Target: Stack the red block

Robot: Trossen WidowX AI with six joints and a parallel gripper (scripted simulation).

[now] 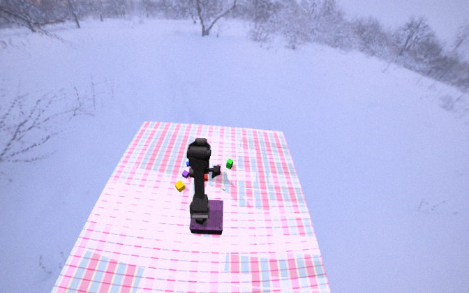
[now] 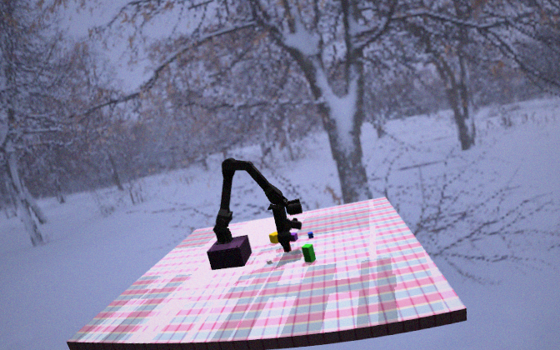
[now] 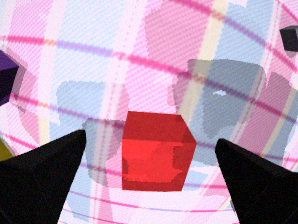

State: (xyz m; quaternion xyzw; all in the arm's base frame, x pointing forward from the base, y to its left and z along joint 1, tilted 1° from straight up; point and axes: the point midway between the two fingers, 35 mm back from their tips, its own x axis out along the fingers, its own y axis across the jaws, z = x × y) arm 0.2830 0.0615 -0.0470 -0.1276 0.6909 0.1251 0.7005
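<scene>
So, here's what I'm seeing on my end:

Gripper (image 3: 149, 183): I'm holding it wide open, gripping nothing, fingers straddling the red block with gaps on both sides.
Red block (image 3: 157, 151): sitting flat on the plaid table (image 2: 317, 295), centred in the wrist view.
Green tower (image 2: 308, 252): standing upright, a little way off to the side of the arm (image 2: 256, 177).
Other cubes: yellow block (image 1: 179, 185) and purple block (image 1: 185, 174) sitting on the other side.
</scene>
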